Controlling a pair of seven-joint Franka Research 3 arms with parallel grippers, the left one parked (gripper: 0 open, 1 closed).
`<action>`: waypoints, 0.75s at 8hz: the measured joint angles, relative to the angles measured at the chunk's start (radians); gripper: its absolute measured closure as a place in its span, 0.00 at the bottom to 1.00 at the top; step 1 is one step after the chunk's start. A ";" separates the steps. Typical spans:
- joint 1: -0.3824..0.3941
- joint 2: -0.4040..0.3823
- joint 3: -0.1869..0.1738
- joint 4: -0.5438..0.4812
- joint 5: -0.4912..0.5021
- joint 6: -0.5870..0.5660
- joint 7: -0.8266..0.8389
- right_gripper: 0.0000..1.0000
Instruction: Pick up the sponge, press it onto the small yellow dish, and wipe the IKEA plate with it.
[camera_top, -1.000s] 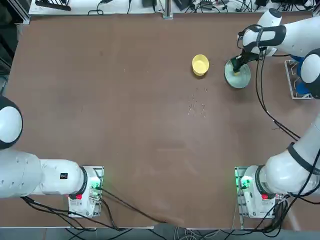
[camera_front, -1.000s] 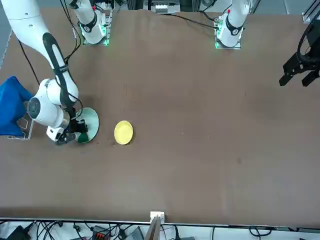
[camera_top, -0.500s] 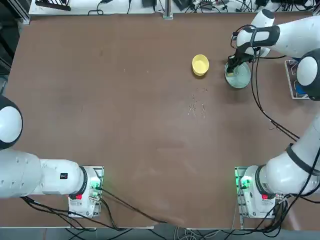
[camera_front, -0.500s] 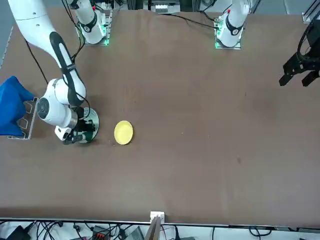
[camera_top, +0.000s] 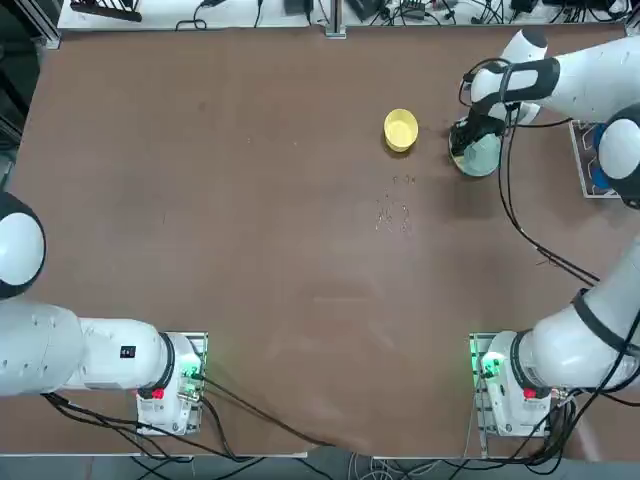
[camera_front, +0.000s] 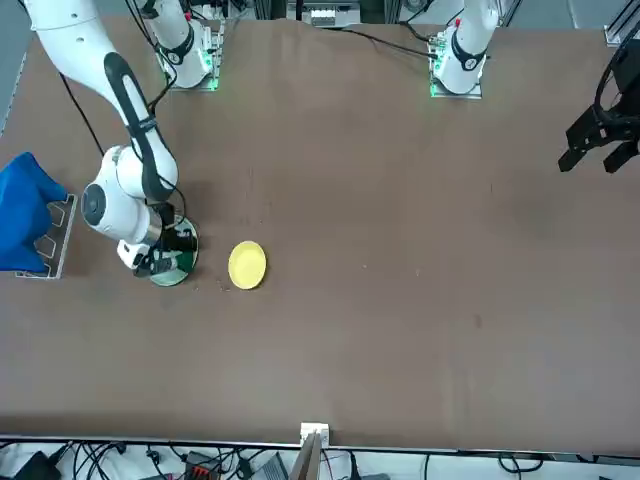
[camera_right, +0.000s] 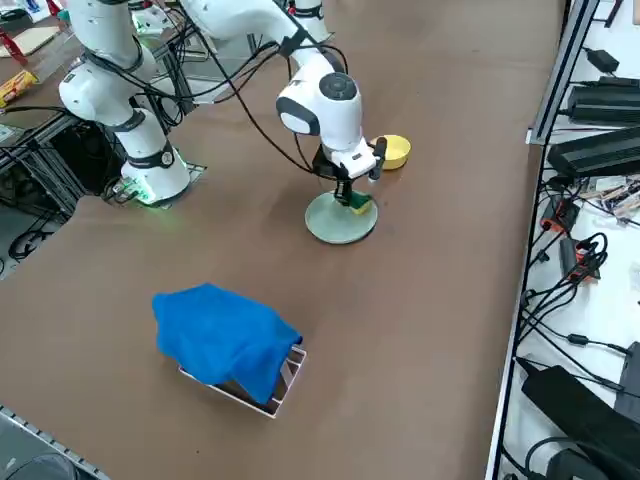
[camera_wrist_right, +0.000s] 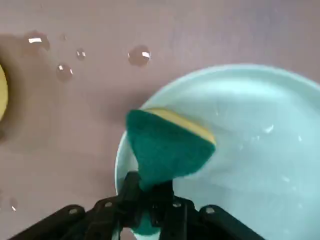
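The brown surface (camera_top: 250, 250) carries everything; in the top view the work sits toward its 1 o'clock corner. A blue cloth (camera_right: 222, 335) lies over a small rack near the surface's right edge, well apart from the dishes.

The IKEA plate (camera_top: 484, 157) is round, pale blue-green, with a raised rim and a smooth, glossy inside (camera_wrist_right: 260, 145). At its 9 o'clock in the top view, near but apart, stands the small yellow dish (camera_top: 401, 129), bright yellow, round and bowl-like.

The right pincer (camera_wrist_right: 150, 197) hangs over the plate's rim on the side toward the yellow dish, closed tight on the sponge (camera_wrist_right: 167, 147). The sponge is a small block, dark green scouring face over a yellow foam layer, held tilted so one corner points outward; its lower end rests on the plate by the rim (camera_right: 360, 207).

A few water drops (camera_wrist_right: 139, 55) sit on the surface between the two dishes.
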 joint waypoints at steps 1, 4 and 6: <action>-0.002 -0.020 -0.004 -0.033 0.000 0.005 0.000 0.91; -0.031 -0.057 -0.005 -0.093 0.006 0.005 -0.027 0.91; -0.061 -0.066 -0.004 -0.107 0.014 -0.006 -0.082 0.91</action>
